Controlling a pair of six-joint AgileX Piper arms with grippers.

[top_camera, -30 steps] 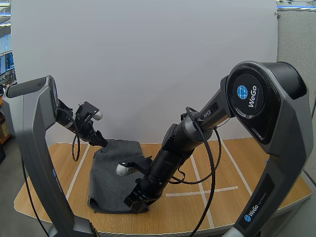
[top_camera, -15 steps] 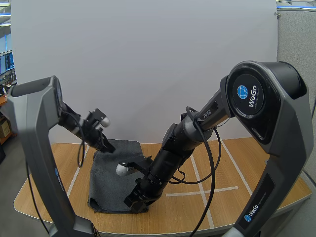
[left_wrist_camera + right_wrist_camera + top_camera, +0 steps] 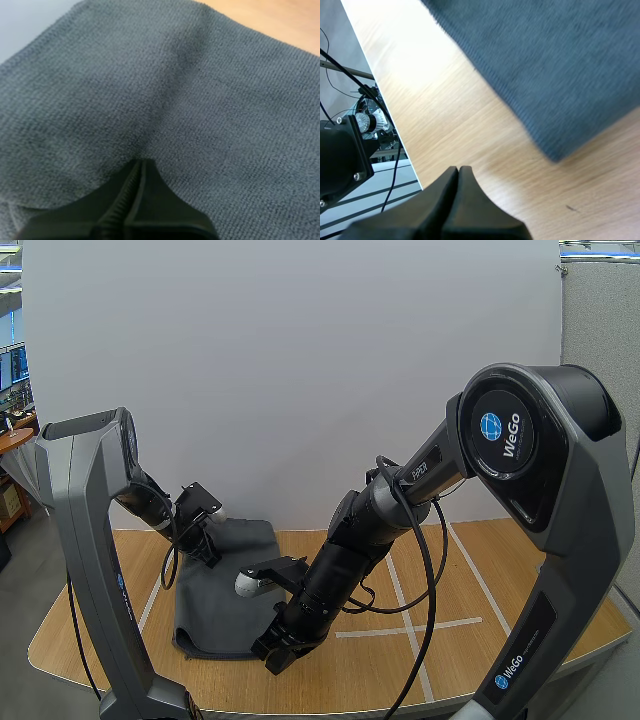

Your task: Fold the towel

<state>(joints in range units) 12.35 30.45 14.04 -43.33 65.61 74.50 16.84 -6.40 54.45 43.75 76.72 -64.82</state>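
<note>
High view: fold step in hand, judged early, dark grey towel (image 3: 215,590) lying on table (image 3: 480,570) between both arms

Left gripper (image 3: 208,545) closed on left part of towel, well in from far left corner, cloth puckered at the tips in left wrist view, forearm low and angled down from behind. Right gripper (image 3: 276,658) closed on nothing, tips just off near right corner over bare wood, arm stretched low across towel. Judged next: carry held cloth toward near edge, pinch firm, right arm cleared from the path
</note>
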